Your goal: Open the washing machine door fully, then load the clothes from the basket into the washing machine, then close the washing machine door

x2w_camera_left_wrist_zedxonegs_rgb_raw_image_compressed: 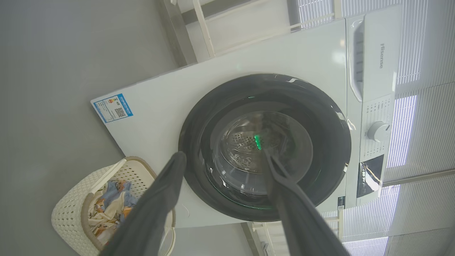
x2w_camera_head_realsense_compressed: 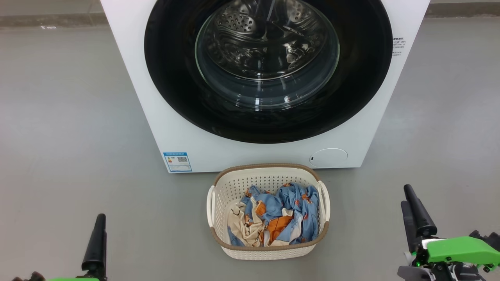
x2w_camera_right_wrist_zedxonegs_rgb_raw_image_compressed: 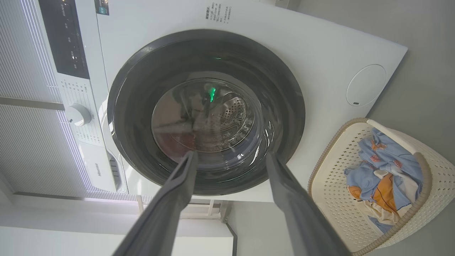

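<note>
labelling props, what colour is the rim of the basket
Brown with a woven look, around a cream basket; shows best in the head view.

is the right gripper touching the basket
Apart. The head view shows bare grey floor between the right gripper and the basket; its fingers are spread open and hold nothing.

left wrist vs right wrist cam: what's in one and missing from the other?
Left wrist extras: the blue label sticker on the washer front's corner, and the left pincer, open. Right wrist extras: the small round white flap, printed text beside the door, and the right pincer, open. Shared: the shut door, the control dial, and the basket of clothes.
</note>
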